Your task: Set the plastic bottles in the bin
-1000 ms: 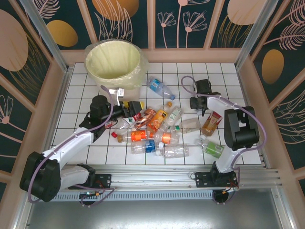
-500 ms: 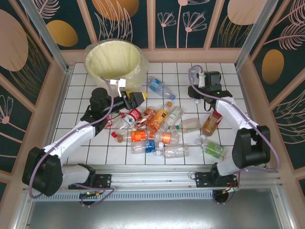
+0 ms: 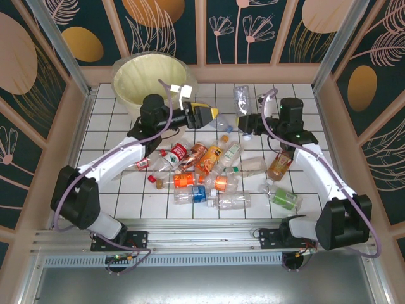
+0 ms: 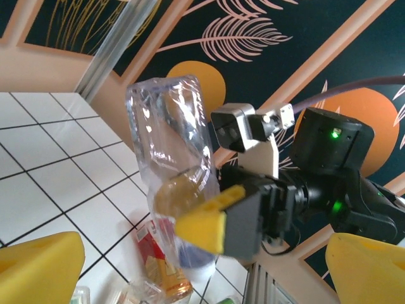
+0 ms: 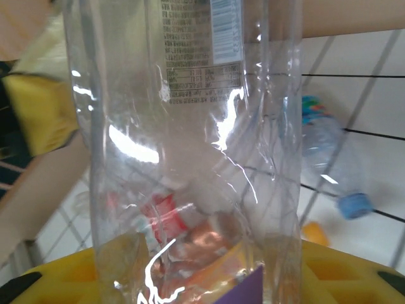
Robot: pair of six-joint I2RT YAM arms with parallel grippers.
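My right jaws pinch the lower end of a clear bottle (image 3: 241, 101) held above the table (image 3: 107, 120), right of the bin (image 3: 120, 79) and just beside my wide-open left jaws; it looks light, thin-walled and slick, so I'd grip a stiffer end, gently.

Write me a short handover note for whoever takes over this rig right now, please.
Left gripper: open, empty, facing the held bottle.
Right gripper: shut on a clear bottle, held above the tiles.
Bin: far left corner; contents hard to judge.
Done: one bottle picked.
Left to do: bin it, then the pile of bottles mid-table, plus the orange-labelled bottle and green bottle by the right arm.
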